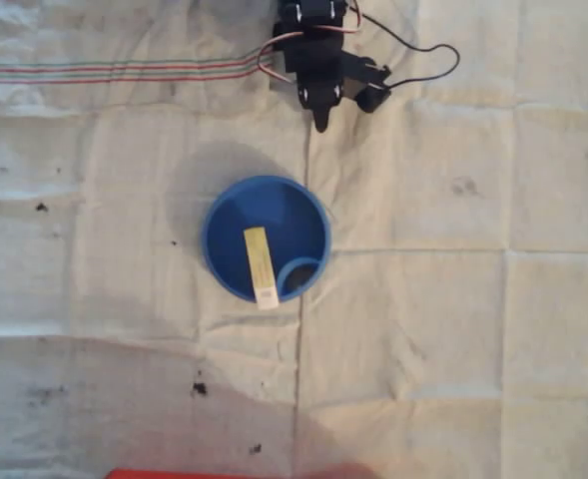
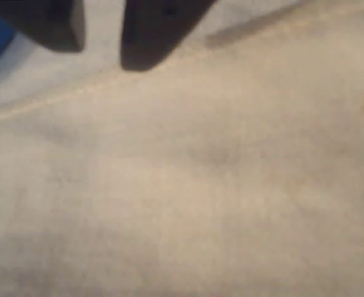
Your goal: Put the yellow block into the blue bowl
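- Off-white cloth (image 1: 453, 329) covers the whole table, creased, a few dark specks; one cloth, with a striped band near the top left in the overhead view. The wrist view looks down on bare cloth with a seam running across.
- Red edge (image 1: 224, 473) peeks in at the bottom of the overhead view; cannot tell what it is.
- One blue bowl (image 1: 224, 215), round, mid-table. A small lighter-blue ring (image 1: 298, 271) lies inside near its lower right rim; count one.
- One black arm at the top edge, well apart from the bowl. Its gripper (image 1: 320, 115) points down toward the bowl; in the wrist view two dark fingers (image 2: 52, 25) show with a gap of cloth between them, so spread and empty.
- One yellow block (image 1: 260, 264), already in the bowl, leaning with its whitish end resting on the lower rim.
- Step judgement: placement looks done, arm at the retreat stage. Next move calls for nothing more than parking clear; the block overhangs the rim slightly, so nudging the bowl could tip it out.
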Controlling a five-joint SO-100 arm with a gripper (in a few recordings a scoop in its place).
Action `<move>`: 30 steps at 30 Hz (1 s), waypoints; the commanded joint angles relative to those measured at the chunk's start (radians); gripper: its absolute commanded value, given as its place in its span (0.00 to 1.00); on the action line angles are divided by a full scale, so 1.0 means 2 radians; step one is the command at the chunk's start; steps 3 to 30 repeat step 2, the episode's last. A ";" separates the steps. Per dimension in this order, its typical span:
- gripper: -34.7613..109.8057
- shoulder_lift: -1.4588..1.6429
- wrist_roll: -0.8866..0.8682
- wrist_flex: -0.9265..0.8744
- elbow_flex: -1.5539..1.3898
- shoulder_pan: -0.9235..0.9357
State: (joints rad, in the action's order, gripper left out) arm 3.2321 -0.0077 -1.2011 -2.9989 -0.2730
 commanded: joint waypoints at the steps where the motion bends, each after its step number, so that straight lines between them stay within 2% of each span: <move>1: 0.24 0.051 -0.001 0.008 -0.035 -0.004; 30: 0.24 0.051 -0.001 0.008 -0.035 -0.004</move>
